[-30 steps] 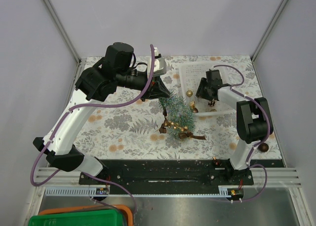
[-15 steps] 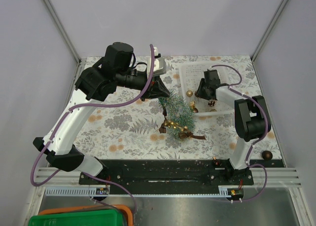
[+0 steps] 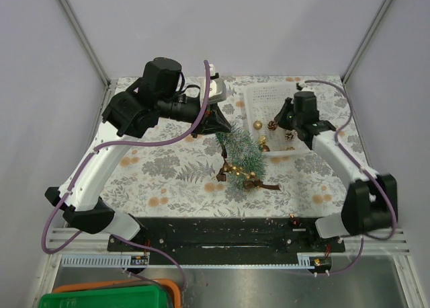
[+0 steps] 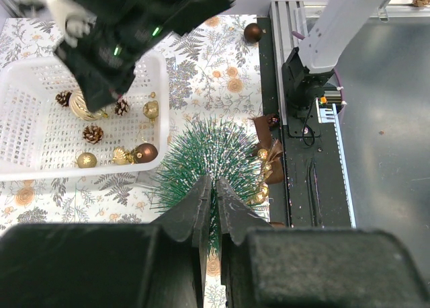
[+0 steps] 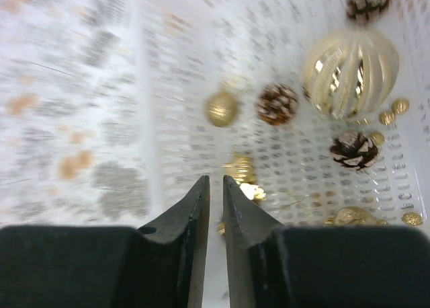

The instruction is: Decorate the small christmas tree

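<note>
Left gripper [image 4: 213, 181] clamped on the tip of the small christmas tree [image 4: 208, 150]; right gripper [image 5: 215, 180] held over the white basket [image 5: 144, 120].

In the top view the tree is seen at the centre of the frame on the leaf-print tablecloth [image 3: 175, 180], just beside the basket's lower left corner; whether it stands upright or leans cannot be told. Gold beads [image 3: 233, 167] and a brown ribbon [image 3: 263, 184] are seen at its lower end. The right gripper's fingers are drawn almost together, with only a narrow slit left and nothing caught between them. In the basket below them are seen a small gold ball [image 5: 222, 108], a pine cone [image 5: 277, 104] and, at the upper right of the right wrist view, a large gold-striped bauble [image 5: 349, 72]. In the left wrist view a brown bauble [image 4: 146, 152] is seen inside the basket, close to the tree.
</note>
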Motion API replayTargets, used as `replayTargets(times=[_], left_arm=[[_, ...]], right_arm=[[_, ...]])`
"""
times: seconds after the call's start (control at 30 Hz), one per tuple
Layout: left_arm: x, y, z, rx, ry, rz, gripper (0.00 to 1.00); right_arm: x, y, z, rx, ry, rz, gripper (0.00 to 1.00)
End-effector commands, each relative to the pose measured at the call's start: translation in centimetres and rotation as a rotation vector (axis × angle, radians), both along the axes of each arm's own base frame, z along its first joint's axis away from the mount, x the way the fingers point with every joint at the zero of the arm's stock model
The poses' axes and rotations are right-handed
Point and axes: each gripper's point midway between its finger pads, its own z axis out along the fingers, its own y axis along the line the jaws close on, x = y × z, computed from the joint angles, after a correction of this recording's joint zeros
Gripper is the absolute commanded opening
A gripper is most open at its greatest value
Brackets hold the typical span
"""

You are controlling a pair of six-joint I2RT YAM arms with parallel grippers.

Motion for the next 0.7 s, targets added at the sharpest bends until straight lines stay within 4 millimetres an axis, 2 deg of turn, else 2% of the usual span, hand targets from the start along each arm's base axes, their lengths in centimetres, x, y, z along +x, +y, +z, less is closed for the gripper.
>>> replayTargets(times=[0.0, 0.27, 0.37, 0.4, 0.47, 0.57, 0.67], left_arm=[[-0.1, 0.1, 1.6, -0.043, -0.053, -0.008, 0.11], [-0.2, 0.2, 1.7, -0.045, -0.052, -0.009, 0.11], [-0.4, 0.2, 1.7, -0.046, -0.048, -0.016, 0.11], [-0.4, 0.2, 1.7, -0.046, -0.048, -0.016, 0.11], [-0.5, 0.2, 1.7, -0.046, -0.046, -0.018, 0.11], [-0.5, 0.2, 1.9, -0.054, -0.047, -0.021, 0.11], [-0.4, 0.3, 2.0, -0.054, -0.055, -0.012, 0.11]], right_arm=[[-4.4, 1.3, 9.9, 0.125, -0.222, 0.094, 0.22], [-15.9, 3.7, 16.6, 0.336, -0.367, 0.348, 0.23], [-18.6, 3.6, 17.6, 0.356, -0.389, 0.376, 0.24], [-18.7, 3.2, 17.5, 0.343, -0.388, 0.356, 0.25], [-17.0, 1.9, 15.4, 0.269, -0.328, 0.273, 0.34], [-12.6, 1.4, 11.7, 0.197, -0.218, 0.184, 0.46], [-7.4, 0.8, 8.1, 0.142, -0.163, 0.077, 0.51]])
